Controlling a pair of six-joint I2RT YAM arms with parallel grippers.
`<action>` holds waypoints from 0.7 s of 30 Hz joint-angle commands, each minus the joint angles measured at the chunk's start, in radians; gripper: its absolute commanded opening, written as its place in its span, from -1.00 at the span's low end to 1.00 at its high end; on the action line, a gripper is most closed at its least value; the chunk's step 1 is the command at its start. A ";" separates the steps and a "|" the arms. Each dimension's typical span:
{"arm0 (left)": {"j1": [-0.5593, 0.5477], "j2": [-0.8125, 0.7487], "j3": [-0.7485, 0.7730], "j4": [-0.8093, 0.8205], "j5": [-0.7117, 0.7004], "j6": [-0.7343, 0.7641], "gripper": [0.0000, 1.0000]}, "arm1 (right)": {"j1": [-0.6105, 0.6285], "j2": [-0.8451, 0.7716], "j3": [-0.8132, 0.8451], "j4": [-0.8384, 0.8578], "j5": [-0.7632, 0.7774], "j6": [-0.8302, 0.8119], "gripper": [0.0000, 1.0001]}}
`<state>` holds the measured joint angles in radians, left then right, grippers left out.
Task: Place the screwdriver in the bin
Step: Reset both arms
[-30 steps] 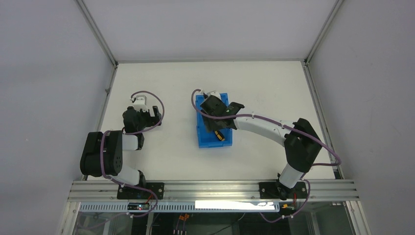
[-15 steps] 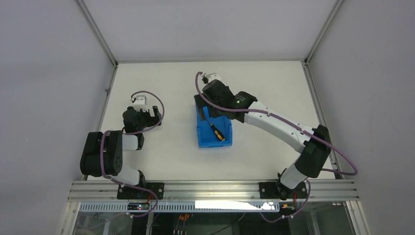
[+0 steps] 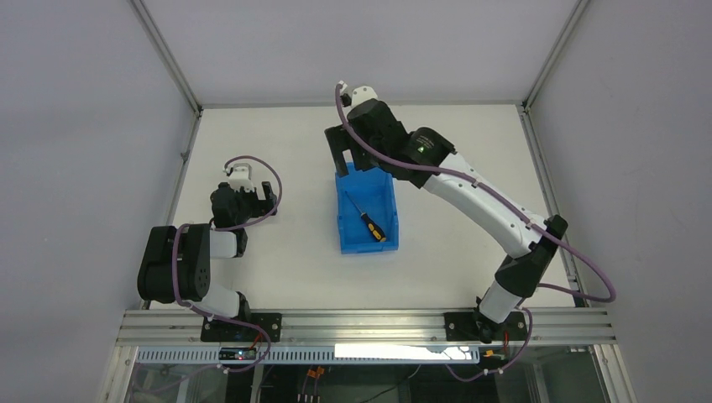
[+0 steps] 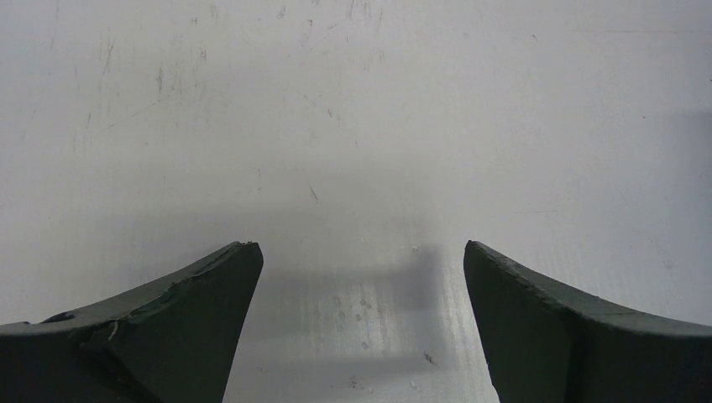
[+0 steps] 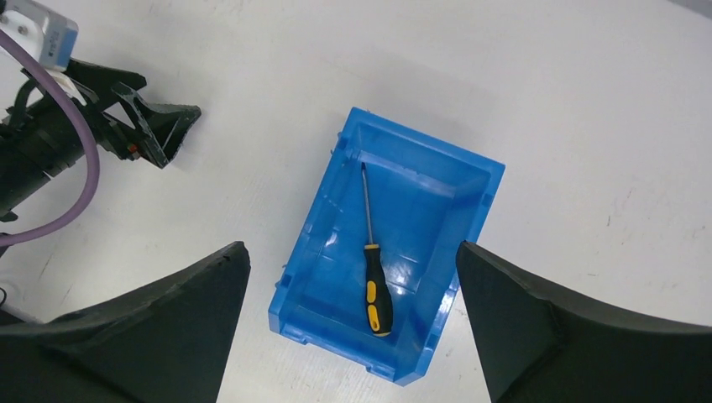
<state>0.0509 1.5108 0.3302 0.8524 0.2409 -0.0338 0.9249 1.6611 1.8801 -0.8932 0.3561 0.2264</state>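
Note:
The screwdriver [image 3: 369, 222], black and yellow handle with a thin dark shaft, lies flat inside the blue bin [image 3: 346, 241] at mid table. It shows clearly in the right wrist view [image 5: 374, 292], handle near the bin's [image 5: 474, 210] near wall. My right gripper [image 3: 350, 157] is open and empty, raised above the bin's far end; in its own view [image 5: 351, 262] the jaws stand wide apart high over the bin. My left gripper [image 3: 270, 196] is open and empty, low over bare table at the left; its own view [image 4: 361, 252] shows only table between the jaws.
The white table is walled by grey panels with metal rails along its sides. The left arm [image 5: 75, 126] with its purple cable shows at the left of the right wrist view, apart from the bin.
My right gripper has lifted out of the bin and moved toward the far end, leaving the screwdriver lying in the bin. The left arm has not moved.

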 commanded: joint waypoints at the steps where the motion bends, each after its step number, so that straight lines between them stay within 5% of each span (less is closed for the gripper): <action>1: -0.008 -0.002 0.020 0.022 -0.002 0.013 0.98 | -0.013 0.016 0.106 -0.041 0.031 -0.077 0.92; 9: -0.008 -0.002 0.020 0.022 -0.002 0.013 0.98 | -0.108 0.010 0.139 -0.039 0.001 -0.109 0.92; 21: -0.008 -0.002 0.021 0.022 -0.002 0.013 0.98 | -0.453 -0.066 0.061 -0.025 -0.138 -0.139 0.91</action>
<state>0.0509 1.5108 0.3302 0.8524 0.2405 -0.0338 0.5659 1.6737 1.9705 -0.9360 0.2852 0.1101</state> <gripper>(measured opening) 0.992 0.958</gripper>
